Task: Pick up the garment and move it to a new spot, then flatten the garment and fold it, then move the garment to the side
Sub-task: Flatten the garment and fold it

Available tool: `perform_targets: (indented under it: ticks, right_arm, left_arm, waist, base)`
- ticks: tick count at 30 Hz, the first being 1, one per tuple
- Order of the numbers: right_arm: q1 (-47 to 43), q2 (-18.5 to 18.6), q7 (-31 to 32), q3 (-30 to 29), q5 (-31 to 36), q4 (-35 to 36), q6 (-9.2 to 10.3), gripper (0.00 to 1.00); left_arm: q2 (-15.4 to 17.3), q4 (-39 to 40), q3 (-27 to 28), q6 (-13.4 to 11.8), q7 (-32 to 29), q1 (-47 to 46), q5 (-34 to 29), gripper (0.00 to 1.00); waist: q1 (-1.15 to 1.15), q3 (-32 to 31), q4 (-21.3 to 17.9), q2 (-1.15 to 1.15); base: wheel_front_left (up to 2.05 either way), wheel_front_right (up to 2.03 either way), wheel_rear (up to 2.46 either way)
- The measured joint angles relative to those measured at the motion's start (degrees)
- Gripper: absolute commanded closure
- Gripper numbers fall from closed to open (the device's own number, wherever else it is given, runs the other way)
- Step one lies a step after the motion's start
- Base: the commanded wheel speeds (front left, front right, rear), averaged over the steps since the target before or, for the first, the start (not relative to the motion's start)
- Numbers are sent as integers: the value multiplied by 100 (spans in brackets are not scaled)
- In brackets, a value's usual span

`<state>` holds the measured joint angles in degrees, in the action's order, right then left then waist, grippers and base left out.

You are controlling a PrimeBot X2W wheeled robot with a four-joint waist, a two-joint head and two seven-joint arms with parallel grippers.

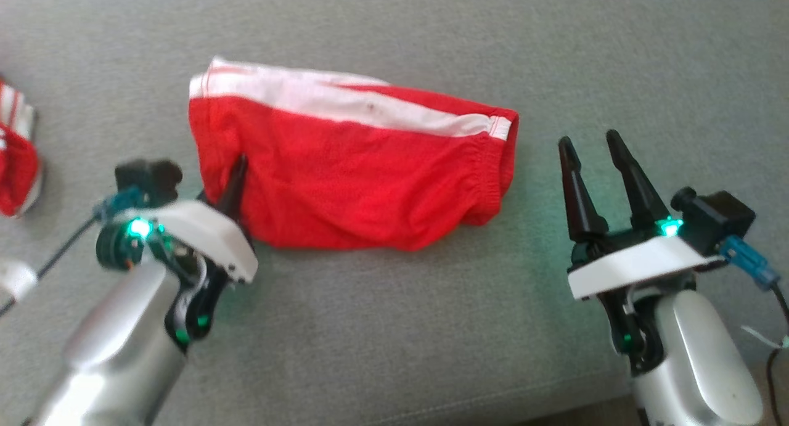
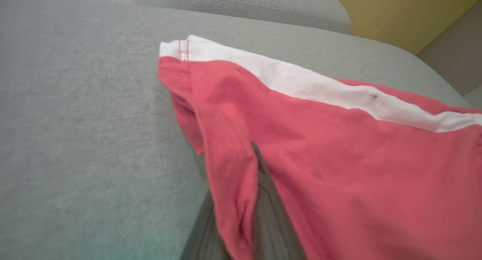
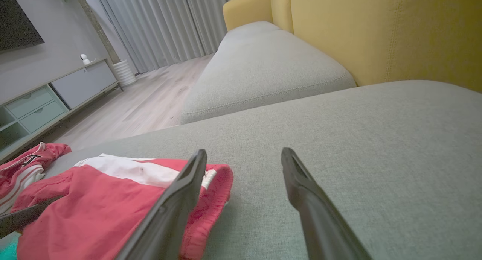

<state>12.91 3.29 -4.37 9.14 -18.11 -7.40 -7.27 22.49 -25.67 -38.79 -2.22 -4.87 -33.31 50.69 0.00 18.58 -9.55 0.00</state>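
A grey sofa cushion [image 1: 394, 327] bears the red shorts [image 1: 357, 173] (white stripe toward 12 o'clock) near the head view's centre. At 8 o'clock the left gripper [image 1: 237, 167] is clamped on their 9 o'clock edge. At 4 o'clock the right gripper [image 1: 588, 141] hovers with its fingers apart, off the cloth. Another red garment [image 1: 15, 161] lies at 9 o'clock.

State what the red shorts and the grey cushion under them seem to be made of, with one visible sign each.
The shorts: probably thin knit or mesh cloth, matt; it wrinkles, drapes and gathers at the waistband. The cushion: likely woven upholstery fabric, matt grey, with a fine flecked texture.
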Motion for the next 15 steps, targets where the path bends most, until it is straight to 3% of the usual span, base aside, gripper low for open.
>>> perform_targets:
  ticks: [8, 15]
  right_arm:
    - [-321, -16, 77, -378, 148, -26, 0, 0]
    - [-335, -21, 204, -464, 257, -9, 0, 0]
  left_arm:
    - [227, 1276, 145, -676, 230, 1323, 186, 100]
    - [169, 1570, 147, -891, 383, 1903, 338, 100]
  waist:
    - [-1, -316, 407, 0]
    - [-1, -549, 579, 0]
  base:
    - [0, 0, 0]
    - [0, 0, 0]
